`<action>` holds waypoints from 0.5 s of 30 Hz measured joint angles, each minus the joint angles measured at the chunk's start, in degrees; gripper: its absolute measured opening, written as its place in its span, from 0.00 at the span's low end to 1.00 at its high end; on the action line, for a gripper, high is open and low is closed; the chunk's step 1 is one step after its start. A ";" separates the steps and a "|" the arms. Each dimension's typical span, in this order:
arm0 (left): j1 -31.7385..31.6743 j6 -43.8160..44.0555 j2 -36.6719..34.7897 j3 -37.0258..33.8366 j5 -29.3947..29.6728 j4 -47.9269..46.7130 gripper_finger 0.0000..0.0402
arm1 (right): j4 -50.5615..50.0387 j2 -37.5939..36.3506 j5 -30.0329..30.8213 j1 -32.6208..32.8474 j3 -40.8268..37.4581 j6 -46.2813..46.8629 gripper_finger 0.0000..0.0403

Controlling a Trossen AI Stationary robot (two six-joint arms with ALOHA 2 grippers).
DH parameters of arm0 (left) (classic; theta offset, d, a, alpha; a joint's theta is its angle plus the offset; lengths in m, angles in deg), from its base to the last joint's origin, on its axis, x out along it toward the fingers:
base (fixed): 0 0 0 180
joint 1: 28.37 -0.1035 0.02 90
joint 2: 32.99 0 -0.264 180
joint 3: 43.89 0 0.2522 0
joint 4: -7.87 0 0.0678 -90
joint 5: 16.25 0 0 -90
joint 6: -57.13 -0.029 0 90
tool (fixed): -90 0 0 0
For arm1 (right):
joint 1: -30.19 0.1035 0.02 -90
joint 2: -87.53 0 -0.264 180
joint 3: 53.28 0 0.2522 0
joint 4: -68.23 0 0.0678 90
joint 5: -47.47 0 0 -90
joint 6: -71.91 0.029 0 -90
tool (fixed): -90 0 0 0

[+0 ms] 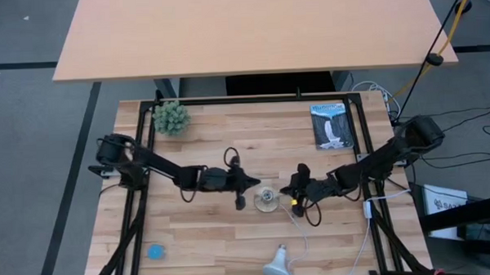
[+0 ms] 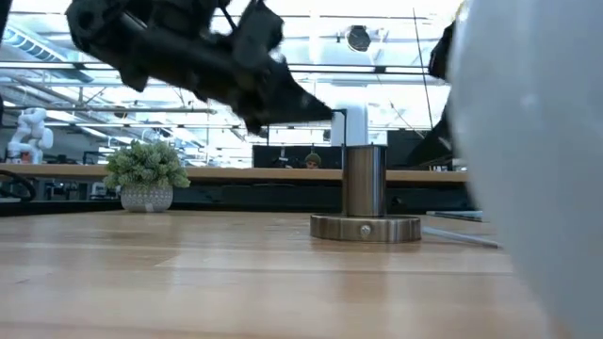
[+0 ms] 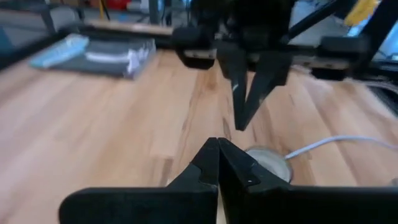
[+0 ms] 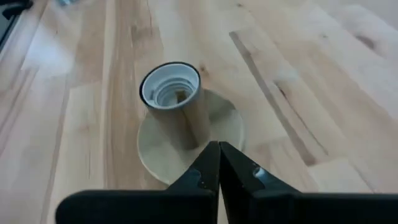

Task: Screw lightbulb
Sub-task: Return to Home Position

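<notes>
From above, the lightbulb (image 1: 278, 264) lies on its side on the table (image 1: 208, 237), well clear of both grippers and nearer the front edge than either. Its long axis runs roughly front to back. The narrow screw base points back toward the grippers, and the round globe is partly cut off by the picture's lower edge. The left gripper (image 1: 256, 184) and right gripper (image 1: 284, 188) face each other tip to tip, with the socket (image 1: 266, 200) just beside and between the tips. A plant (image 1: 171, 117) and a book (image 1: 333, 125) sit well behind them.

In the low view the lightbulb (image 2: 537, 169) fills the right side as a white blur, cut off by the frame and hiding part of the right arm. The socket (image 2: 366, 198) stands upright below the dark left arm; the fingers cannot be made out here.

In the left wrist view the left gripper (image 3: 217, 146) has its fingers pressed together, holding nothing. They hide most of the socket (image 3: 268, 165) just past them. The right gripper (image 3: 244, 118) beyond is likewise pressed together.

In the right wrist view the right gripper (image 4: 217, 148) is pressed together and empty. The socket (image 4: 171, 93) stands just past its tip, its mouth open.
</notes>
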 joint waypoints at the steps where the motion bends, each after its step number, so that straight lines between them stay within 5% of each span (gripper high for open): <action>1: 0.00 -0.63 -1.63 -0.63 -0.02 -0.32 0.00 | -1.91 -1.48 -0.04 0.04 0.00 0.01 0.00; 15: 0.00 -4.56 -44.23 -26.62 -0.07 -10.70 0.00 | -33.88 -30.11 0.13 0.09 0.02 -0.02 0.00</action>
